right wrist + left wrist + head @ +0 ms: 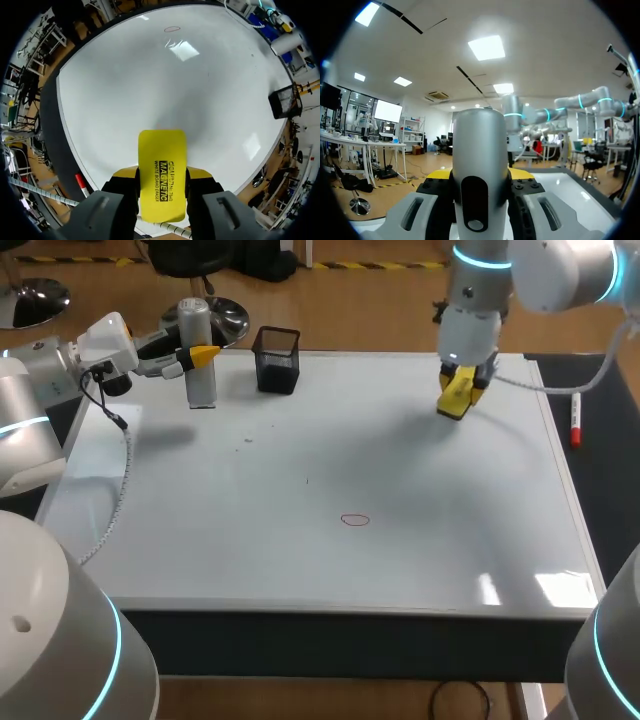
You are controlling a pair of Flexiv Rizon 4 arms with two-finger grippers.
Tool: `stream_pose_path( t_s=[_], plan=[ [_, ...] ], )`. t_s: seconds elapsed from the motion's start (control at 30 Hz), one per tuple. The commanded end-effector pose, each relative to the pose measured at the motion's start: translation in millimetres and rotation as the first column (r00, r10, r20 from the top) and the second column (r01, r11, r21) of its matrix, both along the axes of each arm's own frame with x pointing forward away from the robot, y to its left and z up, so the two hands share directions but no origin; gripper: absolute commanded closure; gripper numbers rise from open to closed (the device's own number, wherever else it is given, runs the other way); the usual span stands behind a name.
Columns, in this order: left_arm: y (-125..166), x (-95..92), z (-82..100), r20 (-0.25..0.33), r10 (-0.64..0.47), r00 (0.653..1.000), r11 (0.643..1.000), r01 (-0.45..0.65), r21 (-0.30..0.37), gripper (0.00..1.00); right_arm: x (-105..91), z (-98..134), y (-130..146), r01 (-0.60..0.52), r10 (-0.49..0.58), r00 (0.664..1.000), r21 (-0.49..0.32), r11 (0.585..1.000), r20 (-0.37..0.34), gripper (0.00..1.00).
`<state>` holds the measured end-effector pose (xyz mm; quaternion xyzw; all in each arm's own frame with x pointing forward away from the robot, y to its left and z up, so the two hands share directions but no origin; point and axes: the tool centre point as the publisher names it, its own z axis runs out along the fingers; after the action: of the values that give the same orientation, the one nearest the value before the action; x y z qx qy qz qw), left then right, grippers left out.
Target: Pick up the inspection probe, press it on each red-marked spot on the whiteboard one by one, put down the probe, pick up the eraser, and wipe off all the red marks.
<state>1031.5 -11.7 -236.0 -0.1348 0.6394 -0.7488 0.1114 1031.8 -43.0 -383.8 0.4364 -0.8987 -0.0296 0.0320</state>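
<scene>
The right gripper [162, 176] clamps the eraser [162, 150] over the board's [450, 510] far right, well apart from the single red mark [354, 520] near the middle. Best to carry it across, lay its face flat and sweep the whole oval. The left gripper [480, 175] clasps the upright probe [479, 145] at the far left — its base is visible, and whether the eraser touches the board is unclear.

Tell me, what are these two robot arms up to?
Two arms work at a whiteboard. The left gripper is closed on a silver inspection probe that stands upright at the board's far left, beside a black mesh cup. The right gripper holds a yellow eraser over the far right part. One red mark is on the board, not yet wiped.
</scene>
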Motion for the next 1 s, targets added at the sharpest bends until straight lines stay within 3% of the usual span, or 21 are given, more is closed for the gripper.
stream_pose_path(
  t_s=[0.03, 0.57, 1.0],
  plan=[
    [-0.8, -1.4, 1.3, 0.001, 0.006, 1.000, 1.000, -0.006, 0.001, 1.00, 29.7, -1.0, -11.8, 0.013, -0.014, 0.999, -0.012, 1.000, -0.039, 1.00],
    [-0.8, -1.4, 1.3, 0.001, 0.006, 1.000, 1.000, -0.006, 0.001, 1.00, 78.2, -11.6, -40.4, 0.078, -0.079, 0.993, -0.009, 0.997, -0.090, 1.00],
    [-0.8, -1.4, 1.3, 0.001, 0.006, 1.000, 1.000, -0.006, 0.001, 1.00, 72.9, -4.9, -41.5, 0.104, -0.104, 0.992, -0.007, 0.995, -0.069, 1.00]
  ],
)
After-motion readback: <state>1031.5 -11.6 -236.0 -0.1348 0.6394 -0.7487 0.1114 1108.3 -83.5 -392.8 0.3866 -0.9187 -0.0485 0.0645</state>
